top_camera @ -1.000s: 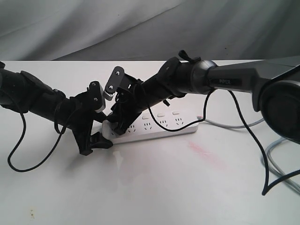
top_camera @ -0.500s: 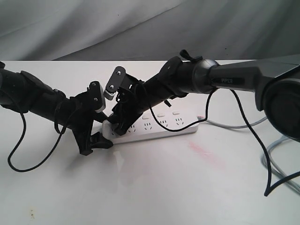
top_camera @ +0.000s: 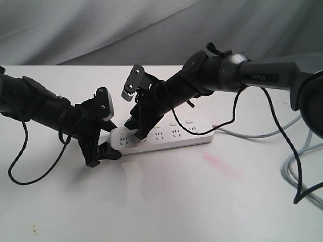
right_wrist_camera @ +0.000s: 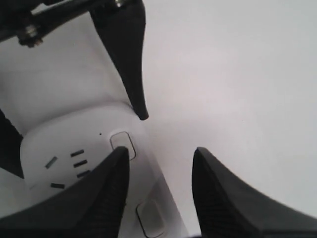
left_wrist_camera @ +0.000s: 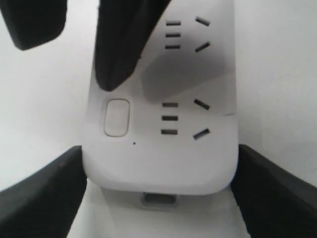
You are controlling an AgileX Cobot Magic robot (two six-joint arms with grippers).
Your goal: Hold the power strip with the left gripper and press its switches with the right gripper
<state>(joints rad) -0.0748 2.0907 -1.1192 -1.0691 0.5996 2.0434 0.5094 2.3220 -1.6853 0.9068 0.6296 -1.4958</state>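
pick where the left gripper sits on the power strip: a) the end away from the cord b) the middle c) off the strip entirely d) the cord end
a: the left gripper straddles the rounded end of the power strip, opposite the grey cord.

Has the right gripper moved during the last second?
Yes. The right gripper shifted rightward along the unmoved power strip, away from the left gripper.

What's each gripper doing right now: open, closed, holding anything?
Left gripper: partly open, straddling the end of the power strip.
Right gripper: open, holding nothing, positioned over the strip.
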